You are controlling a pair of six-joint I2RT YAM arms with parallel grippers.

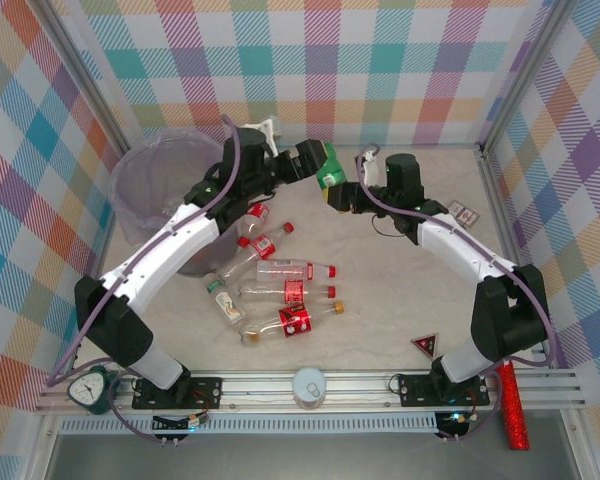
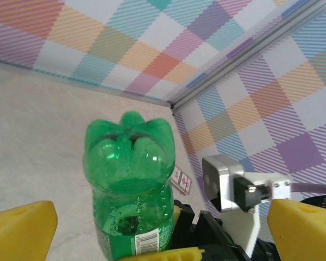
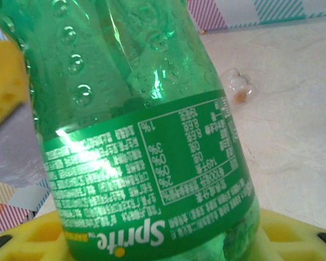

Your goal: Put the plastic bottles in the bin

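Observation:
A green plastic bottle hangs in the air at the back centre, between my two grippers. My right gripper is shut on its labelled body, and its yellow pads press the bottle from its two sides. My left gripper stands open around the bottle's base end, with its yellow fingers wide apart on either side. Several clear bottles with red labels lie on the table in front of the pale-purple bin, which stands at the back left.
A small card lies near the right wall. A red triangle sign and a white round lid sit near the front rail. The red glittery stick lies at the front right. Checked walls enclose the table.

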